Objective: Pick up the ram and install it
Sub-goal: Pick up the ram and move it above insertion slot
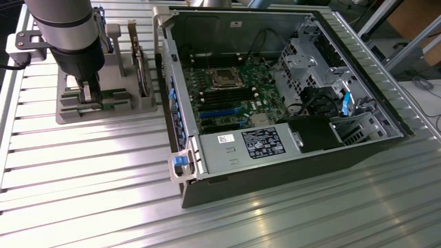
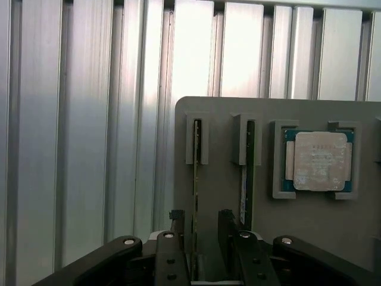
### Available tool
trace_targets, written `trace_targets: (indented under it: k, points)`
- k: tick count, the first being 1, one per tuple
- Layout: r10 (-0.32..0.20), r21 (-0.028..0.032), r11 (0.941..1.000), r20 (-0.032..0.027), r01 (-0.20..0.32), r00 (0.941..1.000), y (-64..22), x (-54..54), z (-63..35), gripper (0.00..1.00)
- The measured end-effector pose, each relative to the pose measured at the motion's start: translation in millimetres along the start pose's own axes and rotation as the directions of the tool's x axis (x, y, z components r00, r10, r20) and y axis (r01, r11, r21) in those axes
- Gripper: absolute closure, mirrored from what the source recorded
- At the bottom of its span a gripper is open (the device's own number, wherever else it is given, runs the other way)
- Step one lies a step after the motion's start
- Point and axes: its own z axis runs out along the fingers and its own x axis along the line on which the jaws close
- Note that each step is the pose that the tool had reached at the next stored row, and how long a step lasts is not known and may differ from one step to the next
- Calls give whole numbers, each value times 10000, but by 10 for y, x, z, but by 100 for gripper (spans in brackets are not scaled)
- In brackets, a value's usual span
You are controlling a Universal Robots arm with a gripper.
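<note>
My end effector (image 2: pixel 200 217) hangs low over the grey holder (image 2: pixel 309 238) on the bench (image 1: pixel 82 170), fingers spread either side of the ram (image 2: pixel 196 173), not gripping it yet. The ram stands on edge in its slot, beside a second stick (image 2: pixel 249 167) and the processor (image 2: pixel 320 161). Nothing's lifted, so for the computer case (image 1: pixel 276 103), pickup and install are both outstanding.

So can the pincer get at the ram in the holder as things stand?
Probably yes. The open pincer straddles the ram, which stands on edge in the grey holder, with a gap either side. The second stick stands outside the pincer's span.
</note>
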Motion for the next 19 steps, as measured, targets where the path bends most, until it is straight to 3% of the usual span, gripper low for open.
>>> trace_targets:
  k: [2, 3, 5, 16, 19]
  points:
    - [0, 0, 10000, 0, 0, 10000, 0, 0, 0, 78]
    - [0, 0, 10000, -1, 0, 10000, 0, 0, 0, 78]
    - [0, -1, 10000, 0, 0, 10000, 0, 0, 0, 88]
    - [-1, 3, 10000, 2, 1, 10000, -1, 0, -3, 88]
    - [0, 1, 10000, 0, 0, 10000, 2, -1, -55, 88]
